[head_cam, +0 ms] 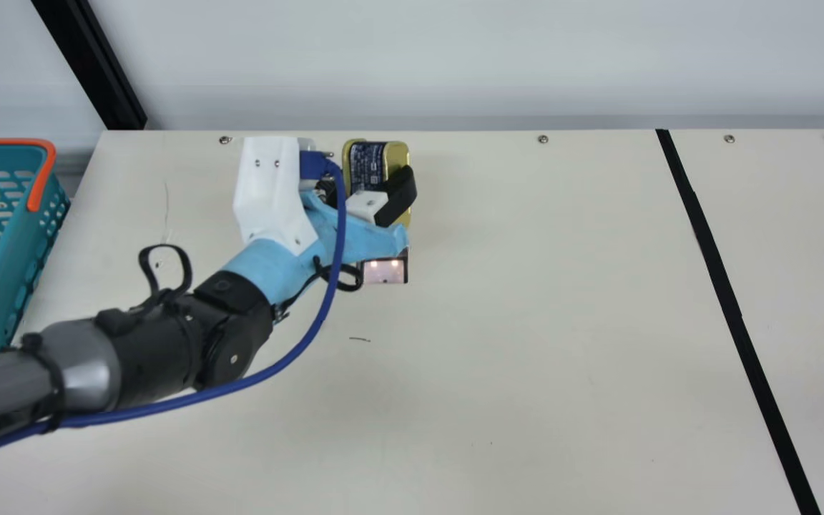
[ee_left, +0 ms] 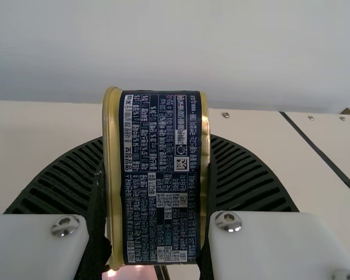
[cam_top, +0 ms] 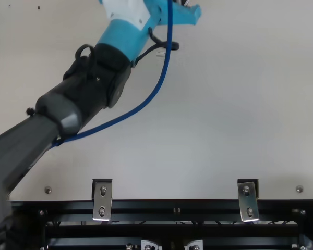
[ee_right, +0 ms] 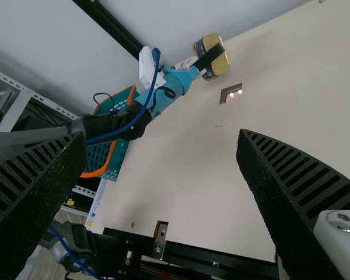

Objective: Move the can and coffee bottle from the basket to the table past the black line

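Teal basket [head_cam: 26, 265] beside the table's [head_cam: 526, 322] left edge; next, the left gripper [ee_left: 156, 186] clamps the can [head_cam: 398, 155] near the back edge — swing it right, level and high, clear of the rear wall [head_cam: 455, 57] and lit panel [head_cam: 385, 272], lower gently past the black line [head_cam: 719, 279], then release. Right gripper [ee_right: 162, 139] — jaws wide apart.

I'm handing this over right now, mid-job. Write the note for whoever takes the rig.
Left gripper: shut on the can.
Right gripper: open, nothing held.
Can: out of the basket, on the basket's side of the black line.
Done: can taken out.
Left: get the can past the line and release it. Coffee bottle's whereabouts unconfirmed; check before counting it moved.
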`<state>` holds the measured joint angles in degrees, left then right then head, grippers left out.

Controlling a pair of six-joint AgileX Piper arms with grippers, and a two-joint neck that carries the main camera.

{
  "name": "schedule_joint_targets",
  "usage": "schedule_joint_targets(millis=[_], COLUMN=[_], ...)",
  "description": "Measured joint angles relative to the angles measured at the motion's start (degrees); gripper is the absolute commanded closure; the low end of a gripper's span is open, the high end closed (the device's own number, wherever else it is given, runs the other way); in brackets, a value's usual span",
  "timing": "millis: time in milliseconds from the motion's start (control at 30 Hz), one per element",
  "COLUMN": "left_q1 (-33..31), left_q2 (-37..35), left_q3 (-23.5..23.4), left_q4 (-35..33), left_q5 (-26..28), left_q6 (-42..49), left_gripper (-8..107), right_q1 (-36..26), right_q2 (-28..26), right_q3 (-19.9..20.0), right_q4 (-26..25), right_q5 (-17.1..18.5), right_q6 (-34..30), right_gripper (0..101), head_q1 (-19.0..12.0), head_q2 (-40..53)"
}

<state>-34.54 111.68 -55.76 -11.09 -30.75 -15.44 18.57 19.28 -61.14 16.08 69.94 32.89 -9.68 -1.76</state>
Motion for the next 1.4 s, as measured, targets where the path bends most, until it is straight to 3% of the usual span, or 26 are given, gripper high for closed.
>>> schedule_joint_targets(millis=[433,867,1100,1400], left_q1=[-0.5,-0.8,0.4,3.9], left_q2=[3.5,0.6,-6.3,-16.9], left_q3=[-3.4,1.7,2.2,-1.2], left_q4=[-0.6,-1.2,-0.5,-2.2], left_q5=[-0.7,-6.5,-1.6,12.0], left_q6=[2.2,2.7,4.7,9.6], left_gripper=[89,89,89,89], right_q1=[0.0,0.0,0.0,0.0], right_q2=[0.0,0.0,0.0,0.0], right_q3=[0.0,0.0,0.0,0.0], right_q4=[0.0,0.0,0.0,0.0], right_q5=[0.0,0.0,0.0,0.0], right_q6=[0.0,0.0,0.0,0.0], right_gripper=[0,0,0,0], head_q1=[0.0,0.0,0.0,0.3], head_q2=[0.0,0.0,0.0,0.0])
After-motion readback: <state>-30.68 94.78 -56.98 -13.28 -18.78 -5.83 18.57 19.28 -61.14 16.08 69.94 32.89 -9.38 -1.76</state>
